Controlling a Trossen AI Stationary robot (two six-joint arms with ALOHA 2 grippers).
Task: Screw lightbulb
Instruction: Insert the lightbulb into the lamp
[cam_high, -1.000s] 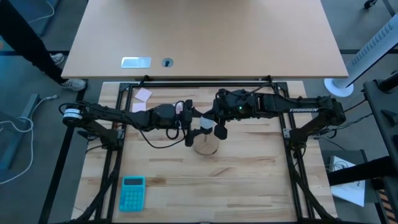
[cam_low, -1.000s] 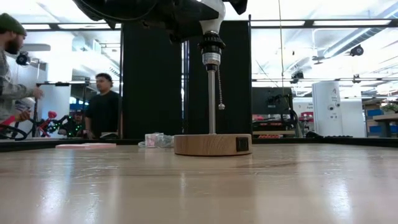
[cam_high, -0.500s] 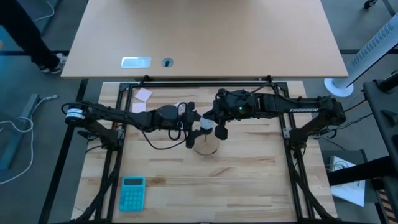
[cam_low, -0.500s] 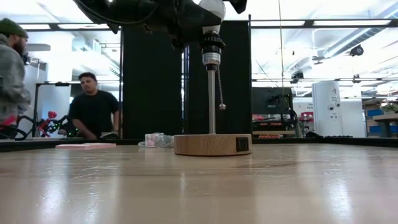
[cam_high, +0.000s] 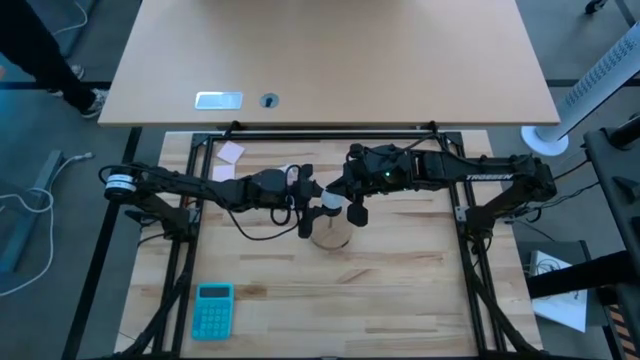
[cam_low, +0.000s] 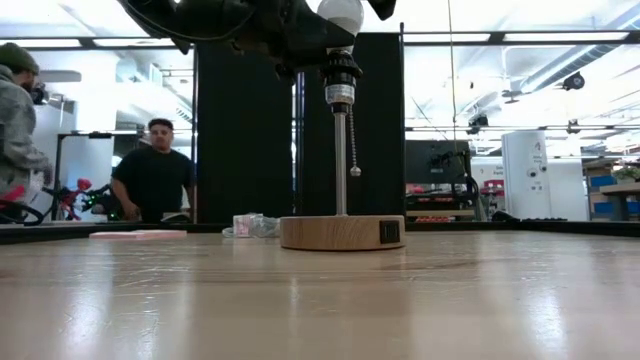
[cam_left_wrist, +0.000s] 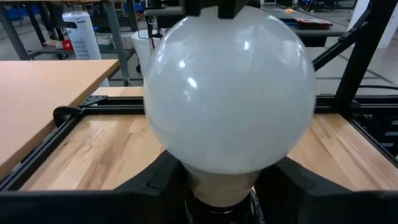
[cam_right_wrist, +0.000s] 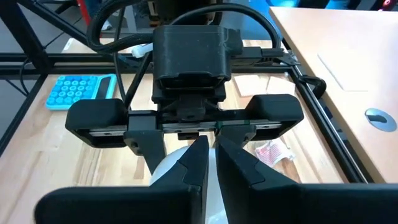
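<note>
The bulb (cam_high: 330, 200) is seen at the middle of the bench (cam_high: 400, 270), seated in the black socket (cam_low: 340, 75) at the top of a thin upright rod (cam_low: 341, 160). The rod is carried by a round wooden base (cam_low: 342, 232), and a pull chain (cam_low: 353, 140) hangs just beside it.

The two arms are stretched toward each other over the lamp. The left hand (cam_high: 318, 199) is clenched on the bulb; in the left wrist view its dark fingers (cam_left_wrist: 165, 180) are pressed against the neck on both sides, just above the socket. The right hand (cam_high: 345, 198) is clenched shut, its fingertips held together just above the bulb's crown and facing the left hand.

A turquoise calculator (cam_high: 212, 309) lies near the bench's front left corner, well apart from the lamp. Pink notes (cam_high: 231, 152) are seen at the back left, and a crumpled wrapper (cam_low: 250, 225) lies behind the base.

Beyond the bench, in the low view, one person in a dark shirt (cam_low: 150, 170) and another in a grey top (cam_low: 18, 130) are seen in the room.
</note>
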